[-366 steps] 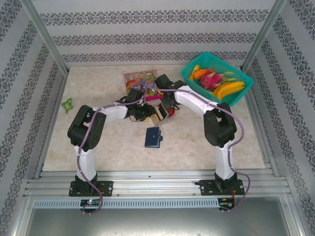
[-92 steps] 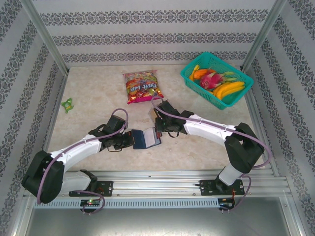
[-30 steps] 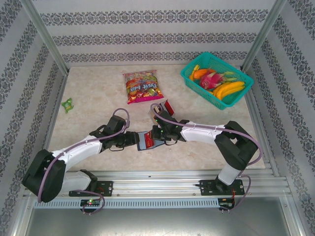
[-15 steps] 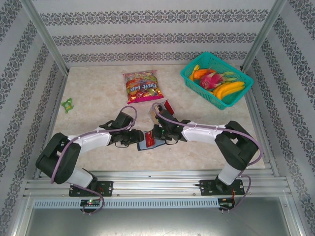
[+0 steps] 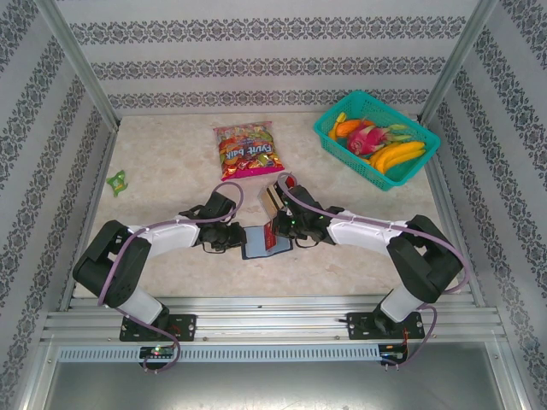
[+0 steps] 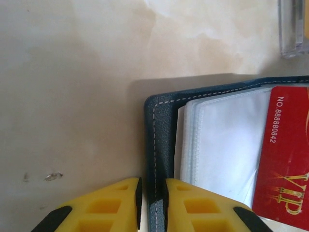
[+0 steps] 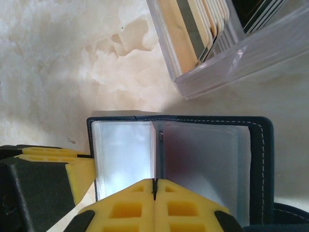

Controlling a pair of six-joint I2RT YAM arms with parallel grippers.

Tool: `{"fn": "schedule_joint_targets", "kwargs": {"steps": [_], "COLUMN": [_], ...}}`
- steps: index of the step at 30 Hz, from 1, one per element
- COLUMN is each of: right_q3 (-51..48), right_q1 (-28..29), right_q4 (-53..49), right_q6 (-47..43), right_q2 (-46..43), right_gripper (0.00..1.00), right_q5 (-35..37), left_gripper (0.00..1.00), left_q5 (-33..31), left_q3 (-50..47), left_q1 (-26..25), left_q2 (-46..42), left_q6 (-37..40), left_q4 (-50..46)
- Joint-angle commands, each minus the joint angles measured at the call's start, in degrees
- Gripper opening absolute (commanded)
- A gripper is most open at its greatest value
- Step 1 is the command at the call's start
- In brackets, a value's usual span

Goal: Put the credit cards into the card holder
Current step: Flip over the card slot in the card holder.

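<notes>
The navy card holder (image 5: pixel 256 243) lies open on the table between my two grippers. My left gripper (image 6: pixel 152 203) is partly open around the left edge of its cover (image 6: pixel 159 125). My right gripper (image 7: pixel 154 188) is shut, and a clear inner sleeve (image 7: pixel 155 145) stands on edge and runs straight into its closed jaws. A red VIP card (image 6: pixel 285 159) sits in the raised sleeve at the middle. More credit cards (image 7: pixel 193 29), tan and dark, stand upright in a clear plastic box (image 7: pixel 231 67) just beyond the holder. In the top view the grippers sit at the left (image 5: pixel 236 237) and right (image 5: pixel 279 229) of the holder.
The clear card box (image 5: pixel 272 202) stands right behind the right gripper. A snack bag (image 5: pixel 246 150) lies at the back middle, a teal basket (image 5: pixel 423 158) of fruit at the back right, and a small green item (image 5: pixel 116 180) at the far left. Metal posts frame the table.
My left gripper has partly closed around the holder's left cover edge. My right gripper has shifted a little right and back, and the holder now lies spread wider.
</notes>
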Motion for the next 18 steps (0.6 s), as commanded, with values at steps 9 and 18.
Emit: {"fn": "schedule_joint_targets", "kwargs": {"steps": [9, 18], "right_q3": [-2.72, -2.22], "right_q1": [-0.71, -1.79], "right_q4": [2.03, 2.12], "right_q6": [-5.06, -5.07], "right_q2": [-1.07, -5.08], "right_gripper": [0.0, 0.0], "right_q5": [-0.77, -1.46], "left_gripper": [0.19, 0.14], "left_q5": [-0.49, -0.86], "left_q3": [1.57, 1.9], "left_q1": [-0.85, -1.02], "left_q2": [2.94, 3.52], "left_q6": [1.97, 2.16], "left_q4": [-1.54, -2.07]}}
